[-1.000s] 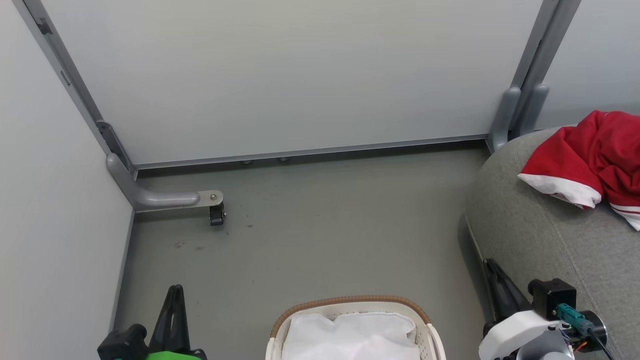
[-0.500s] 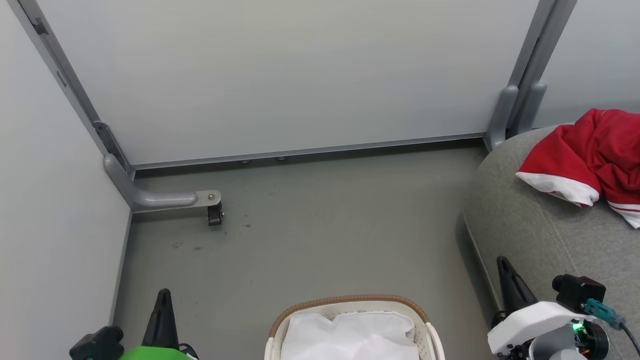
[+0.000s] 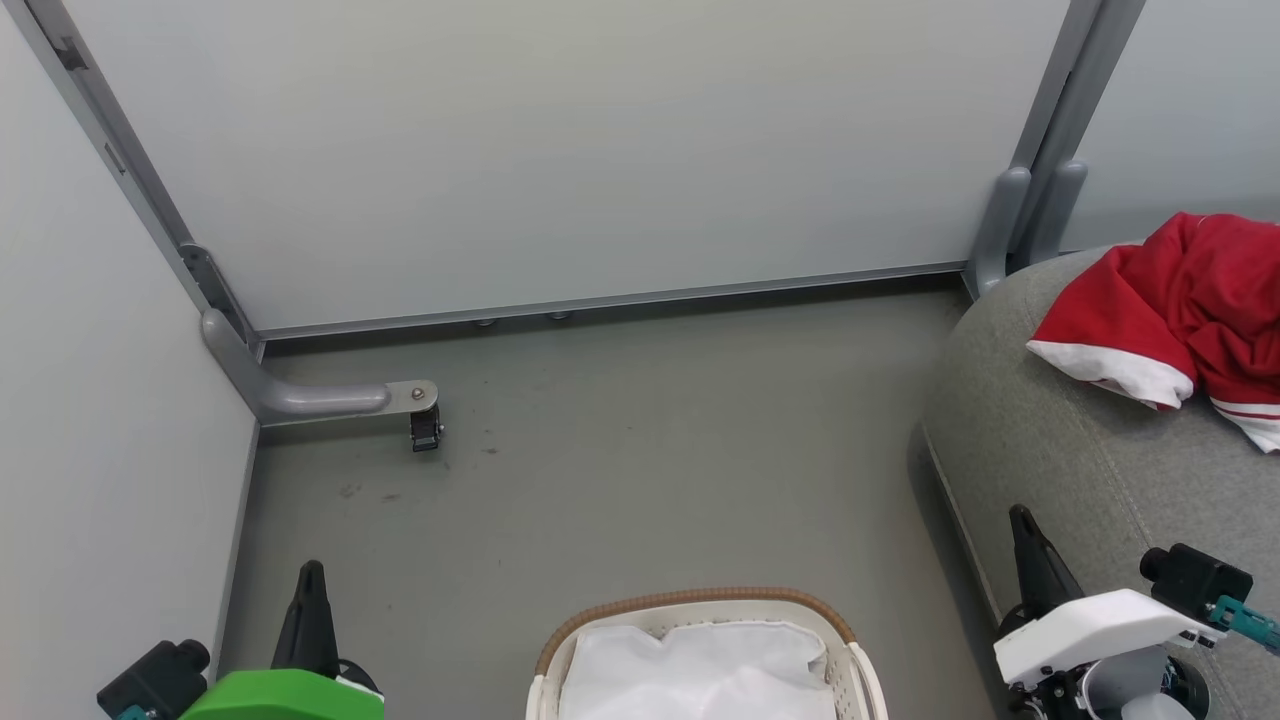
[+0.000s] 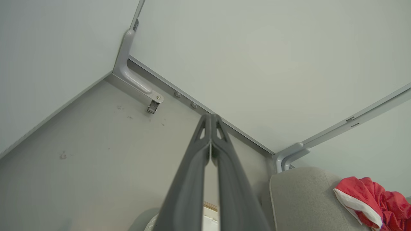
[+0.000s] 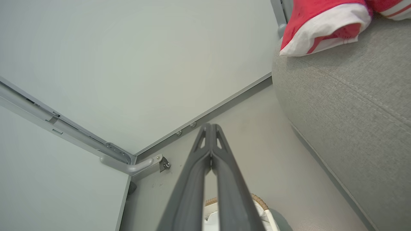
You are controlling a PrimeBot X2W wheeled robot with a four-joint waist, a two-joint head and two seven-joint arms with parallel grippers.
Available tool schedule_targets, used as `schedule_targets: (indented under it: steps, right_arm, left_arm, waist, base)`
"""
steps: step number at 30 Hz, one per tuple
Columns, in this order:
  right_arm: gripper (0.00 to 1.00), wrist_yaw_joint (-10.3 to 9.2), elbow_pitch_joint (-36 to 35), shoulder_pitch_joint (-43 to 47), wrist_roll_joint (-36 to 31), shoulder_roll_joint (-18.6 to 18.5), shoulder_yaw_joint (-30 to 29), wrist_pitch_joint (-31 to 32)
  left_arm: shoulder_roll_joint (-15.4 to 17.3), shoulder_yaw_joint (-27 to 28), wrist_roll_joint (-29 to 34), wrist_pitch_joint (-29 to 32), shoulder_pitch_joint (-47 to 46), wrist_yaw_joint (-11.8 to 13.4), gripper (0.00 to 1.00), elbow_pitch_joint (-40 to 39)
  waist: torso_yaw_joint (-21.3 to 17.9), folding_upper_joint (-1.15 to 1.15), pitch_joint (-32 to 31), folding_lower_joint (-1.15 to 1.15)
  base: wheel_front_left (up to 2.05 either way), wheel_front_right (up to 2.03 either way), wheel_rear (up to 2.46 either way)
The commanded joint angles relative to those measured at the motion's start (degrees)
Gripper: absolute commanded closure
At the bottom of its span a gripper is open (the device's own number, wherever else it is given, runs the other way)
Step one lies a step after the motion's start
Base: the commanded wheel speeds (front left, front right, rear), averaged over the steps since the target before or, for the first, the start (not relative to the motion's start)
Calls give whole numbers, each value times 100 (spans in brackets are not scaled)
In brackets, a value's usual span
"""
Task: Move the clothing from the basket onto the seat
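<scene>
You have the large grey woven-fabric sofa (image 3: 1080, 440) on your right. The oval white perforated plastic basket with the brown woven rim (image 3: 700, 596) stands on the grey floor (image 3: 650, 450) at bottom centre, its plain white cloth liner (image 3: 700, 670) showing. The red jersey-style clothing with white cuffs and thin white stripes (image 3: 1170, 300) lies bunched on the sofa, well apart from the basket. Your left gripper (image 3: 311, 575) and right gripper (image 3: 1020, 520) hang either side of the basket, jaws pressed together on nothing.

The clothing (image 3: 1175, 300) lies on the seat (image 3: 1080, 470), right of the basket (image 3: 700, 610).
</scene>
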Motion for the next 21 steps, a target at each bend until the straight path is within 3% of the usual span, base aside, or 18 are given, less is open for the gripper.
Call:
schedule_targets:
  steps: [1, 21]
  right_arm:
    - [100, -2, -119, -127, 221, -37, -41, 55]
    - [100, -3, -277, -169, 1761, -49, -171, 450]
  left_arm:
    - [11, 52, -201, 54, -199, -33, 100, -82]
    - [13, 255, -1551, 452, -399, -102, 100, -110]
  waist:
    - [-4, 0, 2, 0]
    - [-57, 0, 28, 0]
  base:
    - [0, 0, 0]
    - [0, 0, 0]
